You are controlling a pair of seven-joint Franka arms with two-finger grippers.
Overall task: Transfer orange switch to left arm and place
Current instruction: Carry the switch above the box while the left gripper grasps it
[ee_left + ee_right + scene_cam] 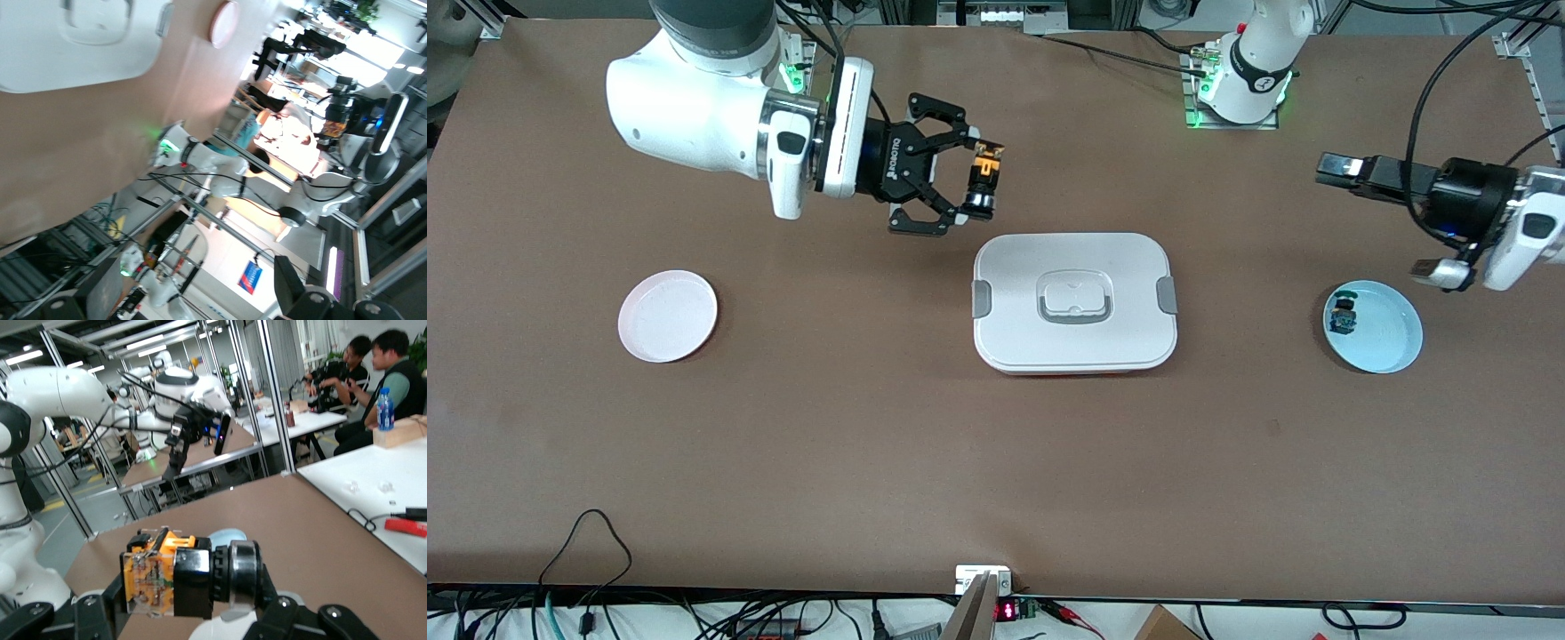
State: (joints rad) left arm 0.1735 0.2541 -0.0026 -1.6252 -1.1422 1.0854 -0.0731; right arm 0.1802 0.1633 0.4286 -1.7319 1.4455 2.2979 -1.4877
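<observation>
Holding the orange switch point(983, 180) clenched in my right gripper point(965, 182), up over the table just past the box point(1074, 302), I'd keep it high and level while my left gripper point(1334, 169), released, comes to meet it.

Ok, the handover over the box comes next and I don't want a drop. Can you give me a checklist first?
1. Right gripper shut on the orange switch: ok.
2. Switch lifted off the table, above the box: ok.
3. Left gripper open to receive: ok.
4. Left gripper raised near the blue plate, away from the box: ok.
5. Grippers close enough to pass: not ok, wide gap.
6. Grip firmness: cannot tell.
</observation>
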